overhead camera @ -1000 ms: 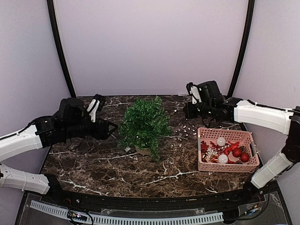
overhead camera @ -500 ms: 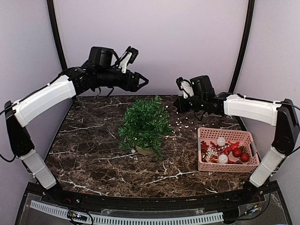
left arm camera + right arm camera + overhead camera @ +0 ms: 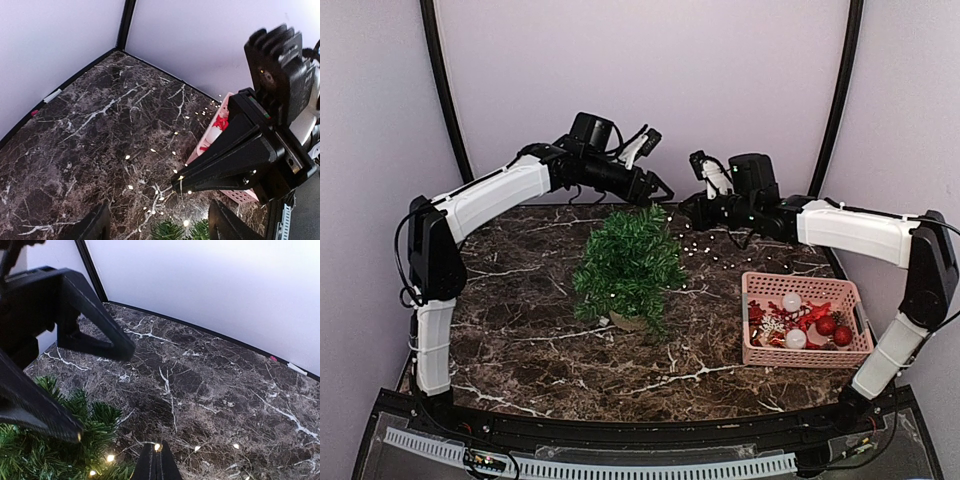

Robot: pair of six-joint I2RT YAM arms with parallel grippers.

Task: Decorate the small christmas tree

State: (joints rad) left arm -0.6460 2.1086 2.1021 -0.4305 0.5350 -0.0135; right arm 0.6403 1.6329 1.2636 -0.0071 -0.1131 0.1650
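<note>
The small christmas tree [image 3: 628, 265] stands mid-table, its top showing in both wrist views [image 3: 181, 231] [image 3: 45, 452]. A wire of tiny warm lights [image 3: 706, 246] trails from the treetop across the marble [image 3: 152, 150] [image 3: 197, 447]. My right gripper [image 3: 686, 213] [image 3: 157, 463] is shut on this wire just right of the treetop, one bulb glowing at its tips. My left gripper [image 3: 658, 188] [image 3: 160, 227] hovers open above and behind the treetop with nothing between its fingers. Its tips are close to the right gripper's.
A pink basket [image 3: 807, 283] [image 3: 240, 196] at the right holds red and white baubles and red trimmings. Loose lights are scattered on the marble between tree and basket. The curved backdrop wall rises directly behind both grippers.
My left arm swung from left of the tree across to above the treetop. The right gripper drew the light wire leftward toward the treetop.
</note>
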